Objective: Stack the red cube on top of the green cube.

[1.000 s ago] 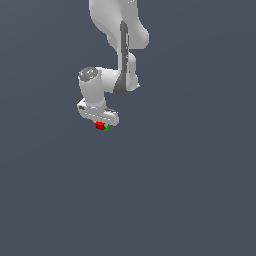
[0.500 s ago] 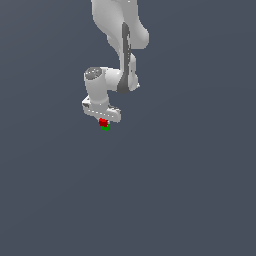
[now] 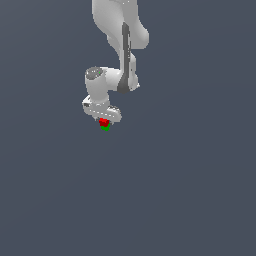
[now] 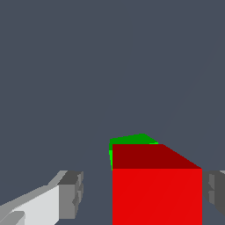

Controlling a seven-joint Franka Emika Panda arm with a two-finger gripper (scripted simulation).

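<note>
- On the exterior view's left you see only bare grey tabletop (image 3: pixel 55 190); nothing lies on that side.
- Near the middle, a little toward the exterior view's left, the white arm (image 3: pixel 120 45) comes down from the top edge and bends to point the gripper (image 3: pixel 103 120) downward.
- Directly under the gripper you find the red cube (image 3: pixel 103 121), and the green cube (image 3: pixel 105 128) peeks out just beneath it, the two touching in that view.
- In the wrist view the red cube (image 4: pixel 157 189) fills the space between the fingers, with a strip of the green cube (image 4: pixel 131 140) showing behind its top face.
- One grey finger pad (image 4: pixel 71 194) stands clearly apart from the red cube, with tabletop visible in the gap.
- The other finger pad (image 4: pixel 216 188) sits just beside the cube's opposite face; you cannot tell whether it touches.
- So the gripper (image 4: pixel 143 191) is parted wider than the cube and does not pinch it.
- On the exterior view's right, again only plain tabletop.
</note>
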